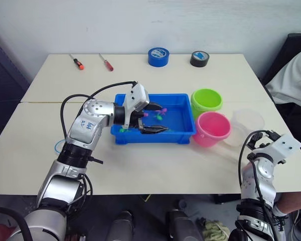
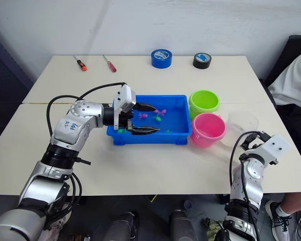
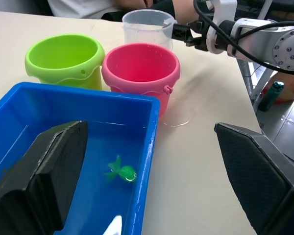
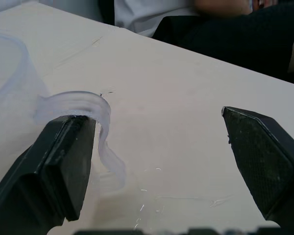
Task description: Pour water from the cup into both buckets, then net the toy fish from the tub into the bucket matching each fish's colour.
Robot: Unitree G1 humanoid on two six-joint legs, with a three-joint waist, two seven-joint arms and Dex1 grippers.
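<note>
The blue tub [image 1: 180,135] holds water and tiny toy fish, pink ones [image 1: 163,109] and green ones [image 3: 121,172]. My left gripper [image 1: 156,118] hovers open over the tub's left half with nothing between its fingers. To the tub's right stand the lime green bucket [image 1: 206,100] and the pink bucket [image 1: 212,128]. The clear cup [image 1: 248,123] stands upright just right of the pink bucket. My right gripper [image 4: 159,127] is open beside the cup's handle [image 4: 83,105], one finger close to it. Part of a thin blue hoop [image 1: 56,146], perhaps the net, peeks out beside my left forearm.
Two red-handled screwdrivers [image 1: 77,62] [image 1: 107,62], a blue tape roll [image 1: 158,56] and a black tape roll [image 1: 199,58] lie along the table's far edge. A person [image 1: 291,75] sits at the right. A small wet patch [image 3: 179,117] lies by the pink bucket.
</note>
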